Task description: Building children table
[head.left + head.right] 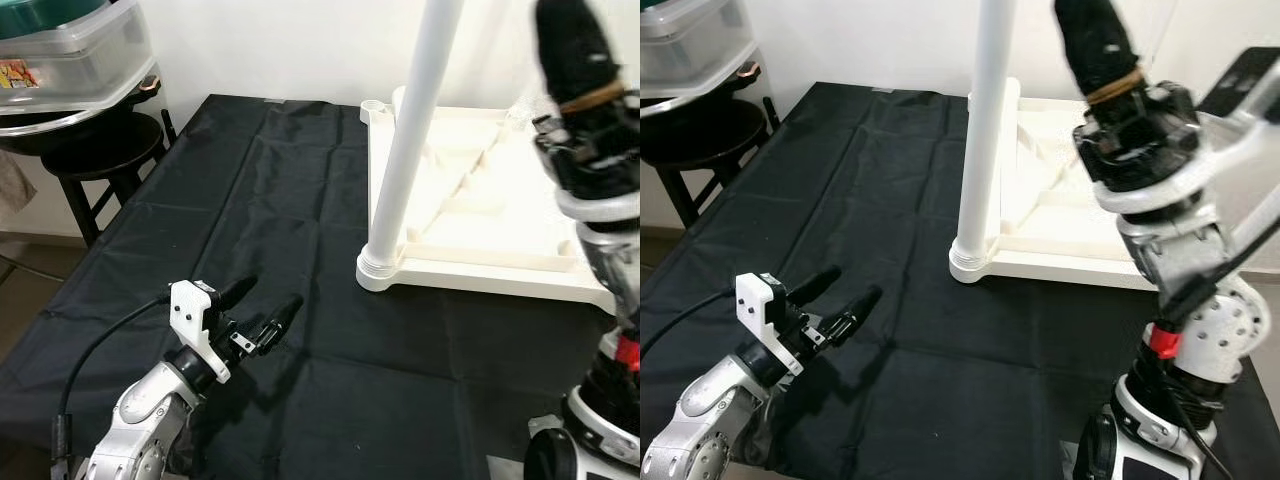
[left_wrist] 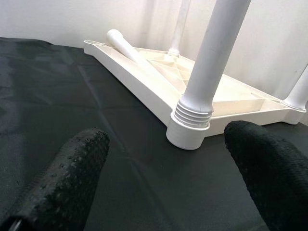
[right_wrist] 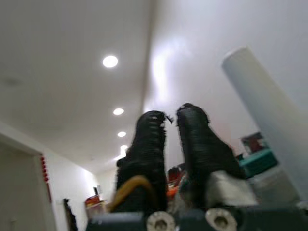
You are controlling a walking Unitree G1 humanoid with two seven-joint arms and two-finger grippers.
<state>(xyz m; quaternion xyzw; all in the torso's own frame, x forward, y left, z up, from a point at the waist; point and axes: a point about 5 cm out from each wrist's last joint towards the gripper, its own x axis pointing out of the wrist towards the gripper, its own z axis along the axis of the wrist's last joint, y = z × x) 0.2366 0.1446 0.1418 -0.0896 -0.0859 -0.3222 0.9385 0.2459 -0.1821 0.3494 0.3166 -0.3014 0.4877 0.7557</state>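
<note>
While my left gripper (image 1: pixel 262 308) hovers wide open over the black cloth (image 1: pixel 250 200), I should close on the upright white leg (image 1: pixel 415 140) near its socket. My right gripper (image 3: pixel 171 120), fingers nearly together and empty, points upward beside the leg, clear of the tabletop (image 1: pixel 480 215)

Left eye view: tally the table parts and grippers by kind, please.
White upright plastic table leg: 1
White ribbed plastic tabletop, lying upside down: 1
Black-fingered grippers: 2 (left gripper, right gripper)
Total: 4
</note>
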